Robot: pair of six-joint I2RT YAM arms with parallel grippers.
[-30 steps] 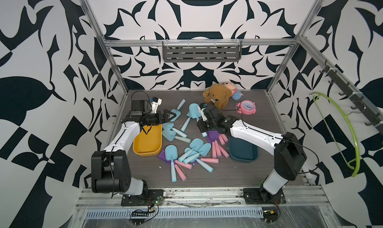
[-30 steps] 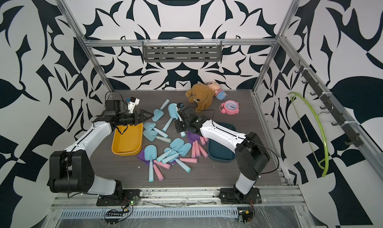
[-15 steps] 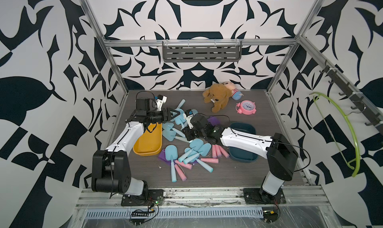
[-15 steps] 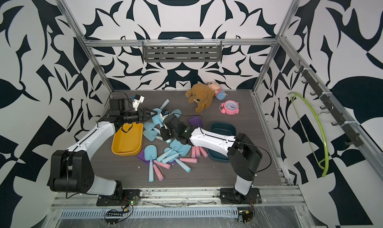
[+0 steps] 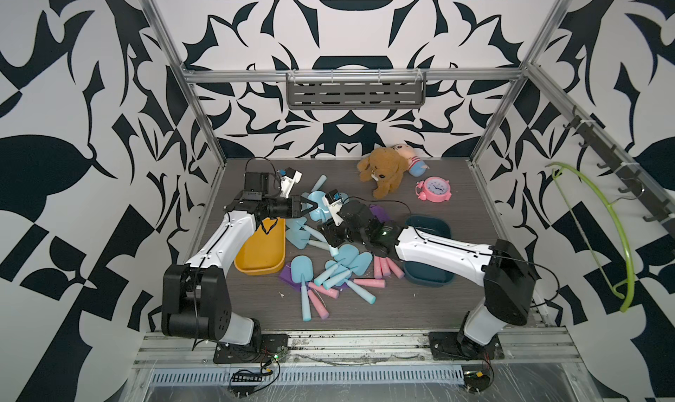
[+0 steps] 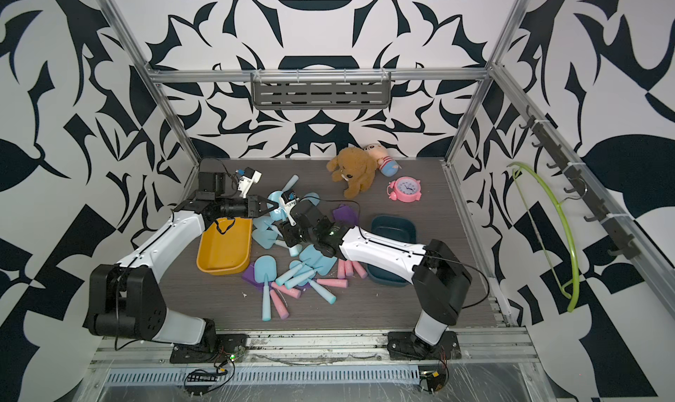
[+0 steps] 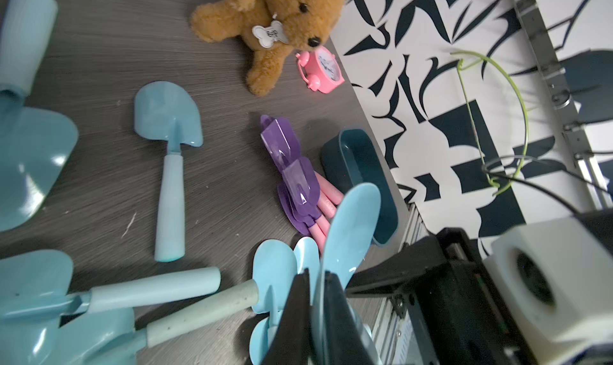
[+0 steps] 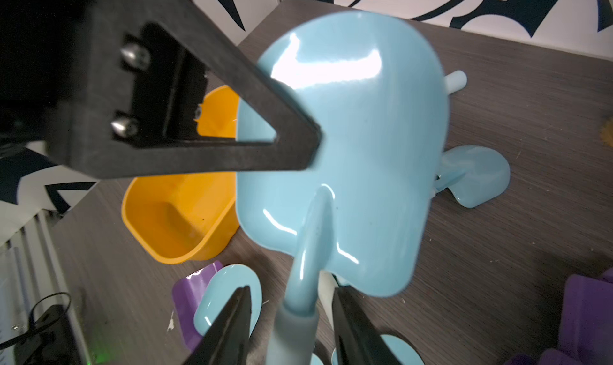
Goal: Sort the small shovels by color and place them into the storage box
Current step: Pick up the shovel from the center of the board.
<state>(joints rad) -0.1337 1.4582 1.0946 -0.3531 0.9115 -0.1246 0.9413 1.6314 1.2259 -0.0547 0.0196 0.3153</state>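
Note:
A light blue shovel (image 5: 317,209) hangs above the table between my two grippers. My left gripper (image 7: 315,274) is shut on the edge of its blade (image 7: 355,227). My right gripper (image 8: 290,293) is open, and the shovel's handle (image 8: 295,323) passes between its spread jaws without touching them. In both top views the left gripper (image 6: 261,208) meets the blade beyond the yellow storage box (image 5: 261,250), which is empty. Several more blue shovels (image 5: 350,263) and purple shovels with pink handles (image 7: 292,171) lie on the table. The dark teal storage box (image 5: 429,274) sits partly under my right arm.
A brown plush dog (image 5: 383,170), a small doll (image 5: 412,163) and a pink alarm clock (image 5: 434,189) lie at the back right. A green hanger (image 5: 617,236) hangs on the right wall. Loose shovels crowd the middle of the table.
My right arm carried the blue shovel leftward to the left gripper. The left gripper closed on its blade, and the right gripper opened around the handle.

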